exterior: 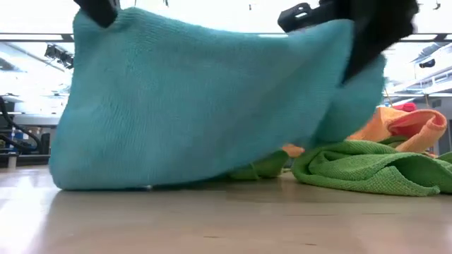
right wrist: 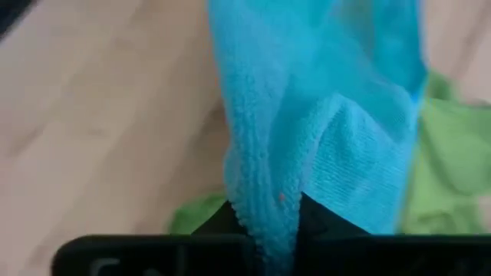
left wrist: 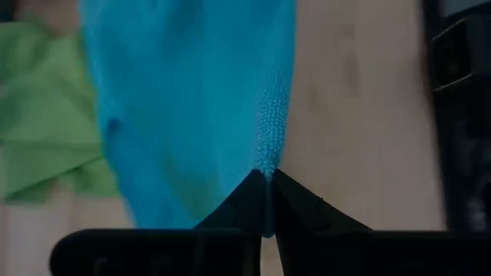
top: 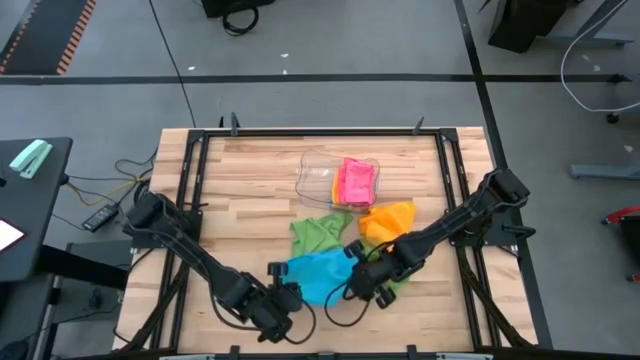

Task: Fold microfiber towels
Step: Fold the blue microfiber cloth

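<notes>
Together, the left hand (left wrist: 265, 201) and right hand (right wrist: 265, 222) are each pinching a corner of the blue microfiber towel (exterior: 205, 106), hanging it above the desk (top: 250, 190). Either thin grip may be slipping, dropping that corner onto the crumpled green towel (exterior: 367, 166). It is sagging, soft and finely looped.

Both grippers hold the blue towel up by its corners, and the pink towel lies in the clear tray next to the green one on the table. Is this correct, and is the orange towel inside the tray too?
Not quite. In the high view the orange towel lies on the table beside the clear tray, not inside. The rest holds: left gripper and right gripper pinch the blue towel; the pink towel is in the tray.
</notes>
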### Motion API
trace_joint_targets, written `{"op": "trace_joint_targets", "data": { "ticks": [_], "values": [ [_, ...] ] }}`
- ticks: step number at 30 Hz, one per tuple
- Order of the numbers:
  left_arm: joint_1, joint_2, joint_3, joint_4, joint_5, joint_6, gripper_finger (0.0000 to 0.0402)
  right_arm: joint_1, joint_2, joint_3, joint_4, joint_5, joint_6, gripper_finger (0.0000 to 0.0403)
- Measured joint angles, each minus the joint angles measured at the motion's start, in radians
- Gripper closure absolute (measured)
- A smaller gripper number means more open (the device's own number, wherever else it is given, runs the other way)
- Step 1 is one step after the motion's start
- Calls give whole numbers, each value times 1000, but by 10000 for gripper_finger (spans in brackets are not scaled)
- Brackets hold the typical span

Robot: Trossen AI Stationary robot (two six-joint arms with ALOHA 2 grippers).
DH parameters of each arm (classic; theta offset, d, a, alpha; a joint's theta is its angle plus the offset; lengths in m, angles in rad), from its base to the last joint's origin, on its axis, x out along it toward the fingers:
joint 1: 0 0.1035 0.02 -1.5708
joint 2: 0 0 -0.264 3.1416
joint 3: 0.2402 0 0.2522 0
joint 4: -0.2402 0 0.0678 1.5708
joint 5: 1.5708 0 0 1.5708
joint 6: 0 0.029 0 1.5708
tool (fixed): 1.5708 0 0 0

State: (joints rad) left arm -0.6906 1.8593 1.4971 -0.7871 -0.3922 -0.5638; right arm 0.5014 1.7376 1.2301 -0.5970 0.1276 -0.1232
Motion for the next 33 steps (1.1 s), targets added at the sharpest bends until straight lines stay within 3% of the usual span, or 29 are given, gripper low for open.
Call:
{"op": "trace_joint_targets", "data": {
  "ticks": [5, 10, 14, 22, 27, 33],
  "values": [
    [-9, 46, 0, 46, 9, -5, 360, 26, 18, 0, -51, -101, 81, 288],
    [-29, 48, 0, 83, 34, -8, 305, 33, -2, 0, -145, -147, 195, 216],
    [-47, 32, 2, 72, 56, -29, 263, 38, -20, 2, -208, -162, 249, 186],
    [-23, 45, 0, -144, -45, -236, 241, 25, -33, 2, -170, -17, 201, 182],
    [-10, 63, -28, -126, -63, -208, 254, 16, -34, 2, -139, 3, 183, 189],
    [5, 60, -159, -37, 3, -192, 284, 25, -34, 3, -117, 4, 158, 197]
  ]
}}
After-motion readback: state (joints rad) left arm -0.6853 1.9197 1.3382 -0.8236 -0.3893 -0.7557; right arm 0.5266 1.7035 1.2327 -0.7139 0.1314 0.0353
